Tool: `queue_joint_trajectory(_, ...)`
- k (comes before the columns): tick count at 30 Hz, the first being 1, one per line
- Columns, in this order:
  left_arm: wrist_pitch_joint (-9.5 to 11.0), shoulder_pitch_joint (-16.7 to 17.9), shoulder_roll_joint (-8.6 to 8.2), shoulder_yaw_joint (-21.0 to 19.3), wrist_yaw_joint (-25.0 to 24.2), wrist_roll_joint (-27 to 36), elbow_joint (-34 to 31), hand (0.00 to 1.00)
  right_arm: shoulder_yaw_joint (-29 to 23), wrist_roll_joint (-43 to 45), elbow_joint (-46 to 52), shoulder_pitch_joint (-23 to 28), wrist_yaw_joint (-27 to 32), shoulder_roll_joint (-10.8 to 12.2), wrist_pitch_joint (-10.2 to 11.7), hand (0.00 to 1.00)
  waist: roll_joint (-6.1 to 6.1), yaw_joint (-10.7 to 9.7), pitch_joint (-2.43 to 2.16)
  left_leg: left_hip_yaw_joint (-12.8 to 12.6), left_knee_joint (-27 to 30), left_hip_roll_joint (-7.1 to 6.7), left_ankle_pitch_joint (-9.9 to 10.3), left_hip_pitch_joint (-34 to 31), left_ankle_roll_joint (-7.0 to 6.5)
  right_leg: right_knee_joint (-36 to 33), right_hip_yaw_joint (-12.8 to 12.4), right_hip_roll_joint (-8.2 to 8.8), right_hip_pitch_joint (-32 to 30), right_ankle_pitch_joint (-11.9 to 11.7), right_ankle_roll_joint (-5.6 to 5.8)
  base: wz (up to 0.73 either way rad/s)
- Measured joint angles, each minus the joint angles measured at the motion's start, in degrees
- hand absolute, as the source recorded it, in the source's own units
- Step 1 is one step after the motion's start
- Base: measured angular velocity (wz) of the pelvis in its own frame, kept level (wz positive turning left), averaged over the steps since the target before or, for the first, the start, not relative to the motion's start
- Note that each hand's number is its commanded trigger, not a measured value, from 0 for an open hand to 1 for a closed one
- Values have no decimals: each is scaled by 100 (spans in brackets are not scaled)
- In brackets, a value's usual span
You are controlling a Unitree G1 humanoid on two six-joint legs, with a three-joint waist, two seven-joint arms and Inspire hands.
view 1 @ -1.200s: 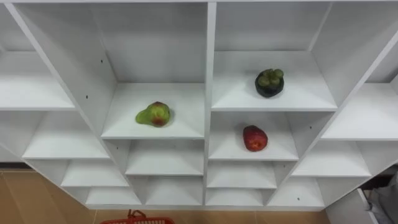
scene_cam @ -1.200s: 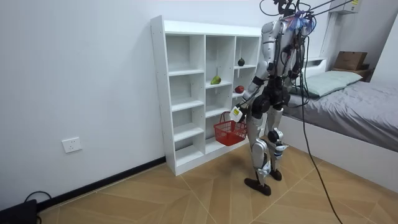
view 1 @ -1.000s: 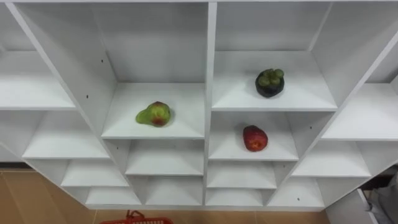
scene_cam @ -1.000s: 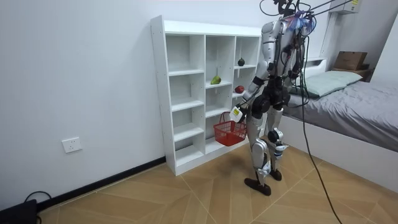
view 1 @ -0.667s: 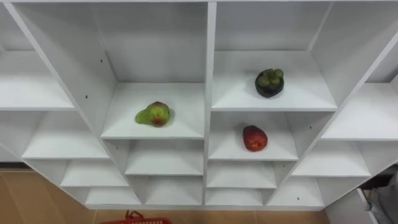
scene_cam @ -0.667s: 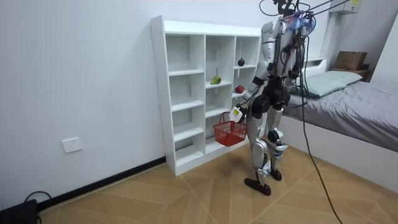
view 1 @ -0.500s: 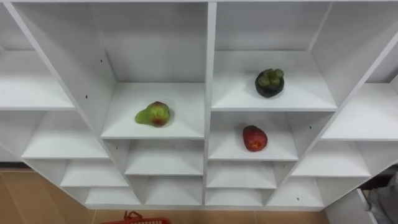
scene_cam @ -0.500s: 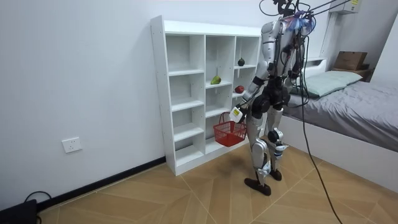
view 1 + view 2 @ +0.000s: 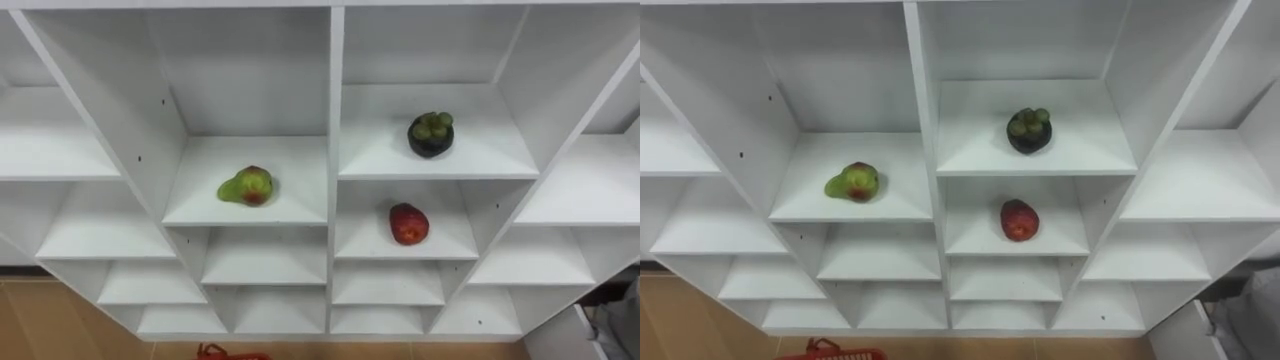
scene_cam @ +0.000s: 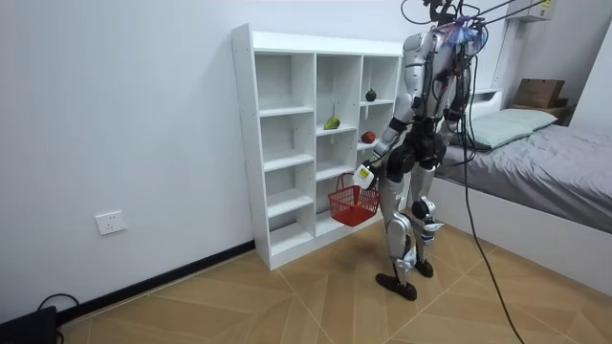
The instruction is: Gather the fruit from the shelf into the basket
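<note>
A white closet [image 9: 333, 150] of open shelves fills the eye views, and I stand right in front of it. A green and red pear [image 9: 247, 185] lies on a middle shelf left of the centre divider. A dark mangosteen [image 9: 431, 135] with a green top sits one shelf higher on the right. Below it rests a red apple [image 9: 408, 224]. A red basket [image 10: 354, 204] hangs low at my side in front of the closet from my left hand [image 10: 364, 175]. Its handle [image 9: 225, 353] peeks in at the eye view's bottom edge.
A bed [image 10: 559, 167] with grey bedding stands close behind me at the room view's right, with a cardboard box [image 10: 540, 93] beyond it. Open wooden floor [image 10: 287, 296] lies toward the room view's left. The other shelves hold nothing.
The eye view has shifted slightly, so the basket's handle sits lower at the bottom edge. The fruits and my stance are unchanged.
</note>
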State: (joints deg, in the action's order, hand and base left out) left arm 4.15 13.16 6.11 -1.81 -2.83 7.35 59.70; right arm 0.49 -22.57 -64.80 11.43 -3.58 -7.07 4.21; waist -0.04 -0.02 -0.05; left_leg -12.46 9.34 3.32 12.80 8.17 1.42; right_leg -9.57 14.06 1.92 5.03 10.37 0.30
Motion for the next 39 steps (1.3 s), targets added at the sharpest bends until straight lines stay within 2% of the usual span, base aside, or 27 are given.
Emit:
queue_joint_trajectory(9,55,159,11,-77,-8,-5,-131,100,-645,-344,247,114,404,-16,-2,0,-8,-143,5,0,-71,-1,1,29,-1,-24,-10,-11,-33,11,6,0)
queue_joint_trajectory(12,110,212,17,-156,-14,-6,-124,100,-858,-340,394,107,613,-28,81,0,-19,-177,0,-1,-70,-2,1,47,-1,-25,-12,-10,-15,10,6,0)
queue_joint_trajectory(15,119,238,19,-288,-4,-14,-109,100,-1085,-343,727,138,895,-25,133,0,-39,-209,-16,-15,-69,-3,0,56,-1,-22,-46,-12,-10,10,6,-1)
queue_joint_trajectory(17,119,286,35,-349,9,-17,-112,100,-1130,-337,1318,167,1215,-28,157,0,-29,-262,-14,-35,-64,-4,0,62,0,-25,-56,-13,-13,10,6,-6)
queue_joint_trajectory(20,118,321,37,-373,11,-69,-115,100,-1134,-175,1772,156,1530,-28,268,0,-48,-280,-11,-34,-66,-4,0,80,-1,-23,-53,-12,0,10,6,0)
queue_joint_trajectory(28,112,418,36,-351,127,-92,-324,100,-1039,437,3278,229,2431,-23,308,0,-53,-264,-4,-95,-67,-2,0,20,-1,-40,-150,-26,-111,8,6,-5)
queue_joint_trajectory(33,115,418,36,-354,118,-131,-282,100,-1001,824,3966,220,2736,-5,388,0,-49,-228,1,-124,-83,-3,0,38,-1,-50,-156,-28,-103,-19,5,-5)
queue_joint_trajectory(39,112,417,51,-270,104,-126,-337,100,-821,1072,5238,329,2914,-7,413,0,-56,-226,8,-133,-97,-4,0,19,0,-28,-153,-28,-117,-18,7,0)
